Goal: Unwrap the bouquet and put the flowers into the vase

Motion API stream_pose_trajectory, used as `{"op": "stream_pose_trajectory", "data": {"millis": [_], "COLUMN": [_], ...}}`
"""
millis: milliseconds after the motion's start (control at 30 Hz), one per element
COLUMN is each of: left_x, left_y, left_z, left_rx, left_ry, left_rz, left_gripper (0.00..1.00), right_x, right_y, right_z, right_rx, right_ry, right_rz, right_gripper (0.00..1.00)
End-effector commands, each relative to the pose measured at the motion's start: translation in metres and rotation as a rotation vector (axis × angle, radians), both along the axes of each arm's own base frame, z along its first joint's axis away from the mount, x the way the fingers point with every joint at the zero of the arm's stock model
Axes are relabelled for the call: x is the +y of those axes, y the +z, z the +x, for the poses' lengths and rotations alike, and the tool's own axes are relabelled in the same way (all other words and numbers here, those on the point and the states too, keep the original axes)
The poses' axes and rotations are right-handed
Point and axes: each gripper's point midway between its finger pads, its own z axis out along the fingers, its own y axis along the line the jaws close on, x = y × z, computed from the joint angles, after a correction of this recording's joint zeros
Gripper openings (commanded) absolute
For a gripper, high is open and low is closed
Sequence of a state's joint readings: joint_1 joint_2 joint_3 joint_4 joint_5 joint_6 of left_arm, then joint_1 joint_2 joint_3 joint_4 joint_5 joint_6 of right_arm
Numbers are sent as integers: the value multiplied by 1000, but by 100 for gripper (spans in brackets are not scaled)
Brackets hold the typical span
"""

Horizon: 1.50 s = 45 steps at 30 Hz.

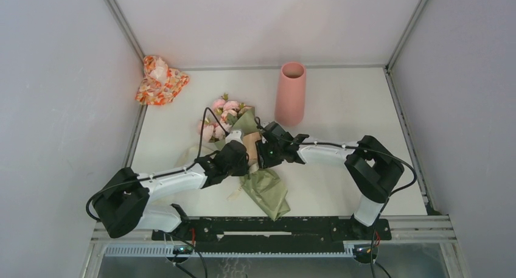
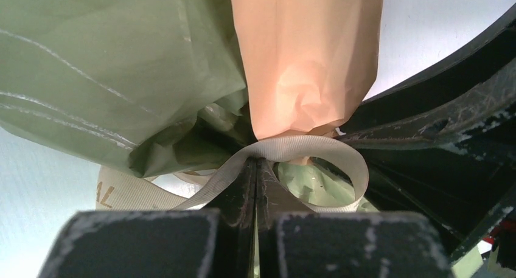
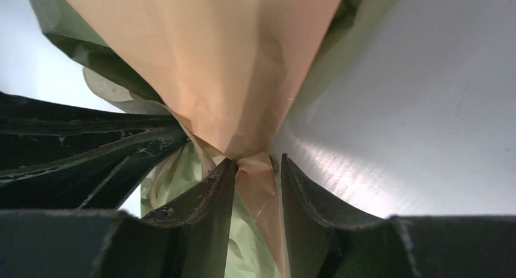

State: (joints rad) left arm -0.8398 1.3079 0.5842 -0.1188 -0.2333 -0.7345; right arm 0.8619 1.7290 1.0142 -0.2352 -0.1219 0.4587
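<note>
The bouquet (image 1: pixel 251 145), a cone of olive-green and tan paper, lies flat mid-table with the pink flowers (image 1: pixel 220 118) at its far-left end. Its green tail (image 1: pixel 268 193) spreads toward the near edge. My left gripper (image 1: pixel 248 160) comes in from the left and is shut on the cream ribbon (image 2: pixel 304 145), which loops just past the fingertips of the left gripper (image 2: pixel 255 163). From the right, my right gripper (image 1: pixel 260 152) is part open around the bouquet's tied neck, with tan paper (image 3: pixel 255 174) between the fingers of the right gripper (image 3: pixel 257 162). The salmon-pink vase (image 1: pixel 291 94) stands upright behind them.
A small orange-and-white floral bundle (image 1: pixel 159 80) lies at the far-left corner against the wall. Grey walls close in the table on the left, right and back. The two grippers sit almost touching at the bouquet's neck.
</note>
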Motion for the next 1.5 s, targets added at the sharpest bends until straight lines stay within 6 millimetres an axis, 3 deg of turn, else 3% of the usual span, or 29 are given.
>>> {"op": "stream_pose_trajectory", "data": {"millis": [0,300,567,667,800,1167,1467], "left_x": [10,6,11,12,16,23,41], "left_y": [-6,6,15,15,12,5,0], "left_z": [-5,-5,-6,-6,-6,-6,-10], "left_rx": [18,-2,-25,-25,-21,-15,-22], "left_ry": [12,-1,12,17,30,59,100], "left_rz": [41,3,-5,-2,13,38,88], "left_gripper": [0,0,0,0,0,0,0], "right_x": [33,62,65,61,55,44,37], "right_y": [18,4,5,8,20,79,88], "right_z": [0,-3,3,5,8,8,4], "right_rx": [-45,-22,-36,-53,-83,-175,-140], "right_ry": [63,127,138,131,112,90,73], "right_rz": [102,87,81,67,51,104,156], "right_gripper": [43,40,7,0,0,0,0]}}
